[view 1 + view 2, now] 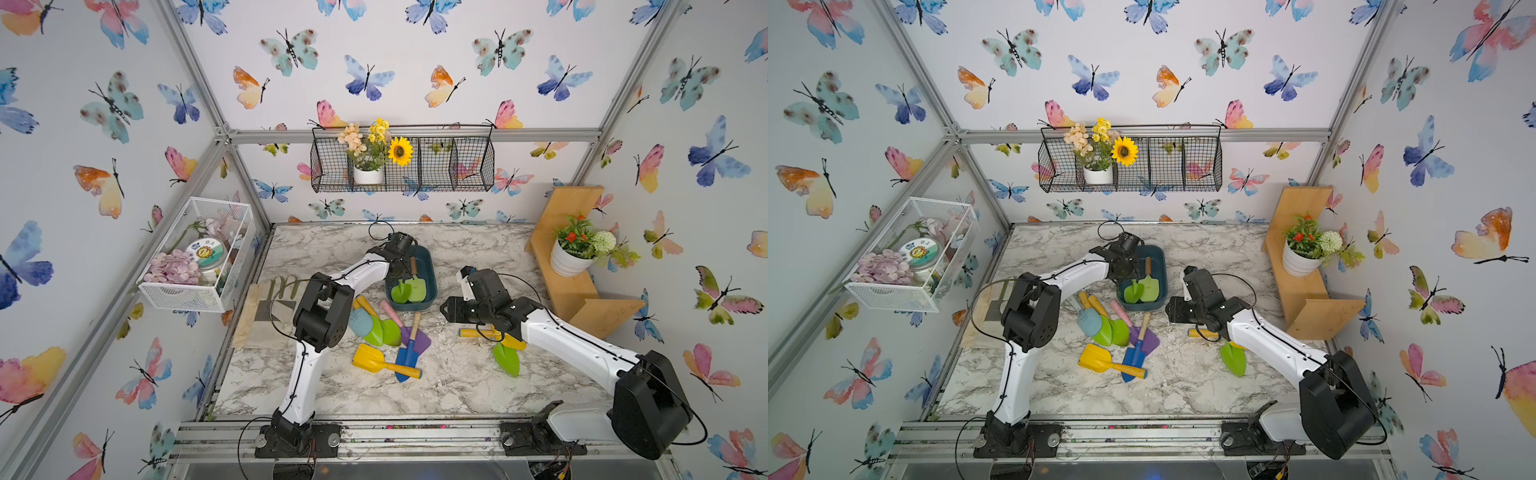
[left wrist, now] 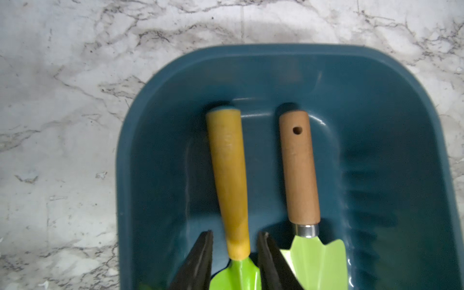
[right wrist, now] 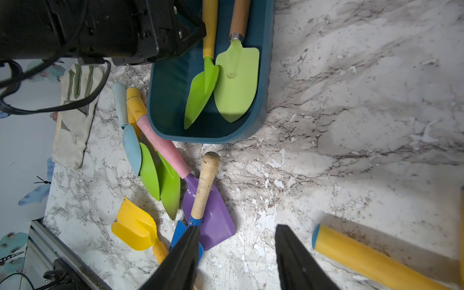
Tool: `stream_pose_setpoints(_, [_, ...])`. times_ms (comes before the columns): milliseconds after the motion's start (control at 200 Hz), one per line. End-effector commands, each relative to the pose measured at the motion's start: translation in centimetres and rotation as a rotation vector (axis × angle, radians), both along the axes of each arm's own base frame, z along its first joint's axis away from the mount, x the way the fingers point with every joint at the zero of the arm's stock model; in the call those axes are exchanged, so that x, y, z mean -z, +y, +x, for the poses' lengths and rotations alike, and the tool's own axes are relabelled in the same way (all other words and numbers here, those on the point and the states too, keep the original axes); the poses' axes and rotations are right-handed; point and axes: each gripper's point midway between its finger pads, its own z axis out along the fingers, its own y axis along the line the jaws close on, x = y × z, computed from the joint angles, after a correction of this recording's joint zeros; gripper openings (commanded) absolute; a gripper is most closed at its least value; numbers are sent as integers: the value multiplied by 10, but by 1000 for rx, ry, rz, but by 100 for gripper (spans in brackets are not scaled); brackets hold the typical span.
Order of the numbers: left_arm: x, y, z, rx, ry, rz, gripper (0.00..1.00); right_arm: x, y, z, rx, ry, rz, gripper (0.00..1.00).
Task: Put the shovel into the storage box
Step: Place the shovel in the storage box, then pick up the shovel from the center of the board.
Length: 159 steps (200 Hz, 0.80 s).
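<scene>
**Shovel down in the storage box, both sets of fingers parted**

From the left wrist: left fingers (image 2: 198, 261) spread on either side of the yellow-handled shovel (image 2: 228, 175), a gap on each side, gripping nothing. Lying inside the storage box (image 2: 376, 100), handle end close to a short wall, parallel to a wooden-handled shovel (image 2: 298, 170) with a metal collar.

In both top views: yellow handle hidden under the left arm, only the green blade (image 1: 400, 292) showing in the box, at its near end.

From the right wrist: right fingers (image 3: 180, 261) wide apart above bare tabletop, holding nothing. Close by, a yellow handle with a blue end cap (image 3: 376, 258), mostly covered by the right arm in the top views. Just outside the box, a loose heap: yellow shovel (image 3: 135, 231), purple shovel (image 3: 216, 226), pale blue shovel (image 3: 131, 148), two more green blades. Beyond, a work glove (image 3: 75, 113).

Marble-patterned tabletop (image 1: 457, 386), white with grey veins, scuffed and flaking near the middle. Around it, aluminium framing and butterfly wallpaper. On the back wall, a black wire basket (image 1: 457, 166) with flowers; to the left, a white mesh basket (image 1: 195, 291); to the right, a wooden shelf (image 1: 573, 299) with a potted plant (image 1: 569, 259).
</scene>
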Motion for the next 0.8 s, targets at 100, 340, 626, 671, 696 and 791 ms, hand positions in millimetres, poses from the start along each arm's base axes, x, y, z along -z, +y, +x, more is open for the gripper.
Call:
stream_pose_setpoints(100, [-59, 1, -1, 14, -82, -38, 38, -9, -6, 6, 26, -28, -21, 53])
stream_pose_setpoints(340, [-110, -7, -31, 98, -137, -97, 42, -12, -5, 10, 18, -35, -42, 54])
stream_pose_setpoints(626, [-138, -2, -80, 195, -152, -160, 46, -16, -2, 14, 3, -48, -51, 56])
stream_pose_setpoints(671, [-138, 0, -89, 204, -151, -167, 46, -17, -1, 15, -1, -51, -54, 56])
stream_pose_setpoints(696, [-138, 3, -94, 204, -148, -171, 46, -17, -1, 15, -2, -52, -55, 56])
stream_pose_setpoints(791, [-137, 12, -111, 212, -140, -180, 47, -15, 0, 16, -9, -48, -61, 56])
